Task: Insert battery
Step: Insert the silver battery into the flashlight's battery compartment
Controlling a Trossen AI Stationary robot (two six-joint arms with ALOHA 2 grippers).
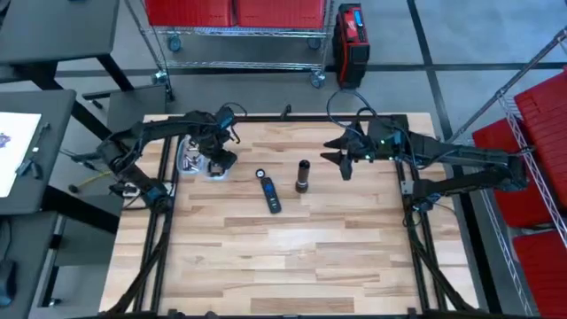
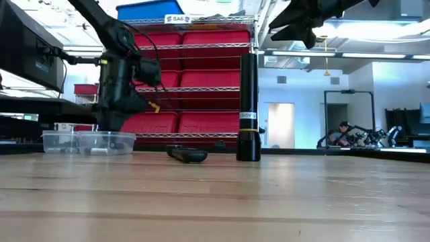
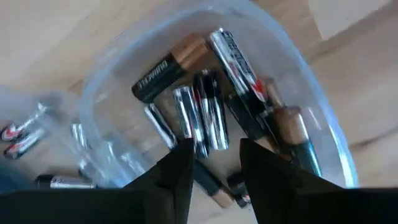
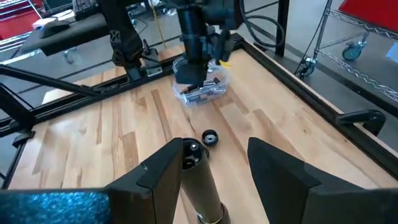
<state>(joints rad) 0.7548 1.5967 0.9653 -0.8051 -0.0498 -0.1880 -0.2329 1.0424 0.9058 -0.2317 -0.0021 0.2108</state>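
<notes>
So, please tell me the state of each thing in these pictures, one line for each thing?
flashlight body: upright, top open, cap off
cap: lying on table, apart from the body
clear container: open, holds loose batteries
left gripper: jaws open, inside the container
right gripper: jaws open, above the flashlight body

A: What are the two arms built like?

B: Both are dark, near-black, made of slim jointed segments with bulkier blocks at the joints.

A: Any cables?

B: Black cables loop loosely over each wrist; the left arm [image 2: 121, 60] shows a small yellow mark near its wrist.

A: And the ends?

B: The left gripper [image 3: 214, 163] and the right gripper [image 4: 214, 163] each have two flat, angular, matte black fingers.
</notes>
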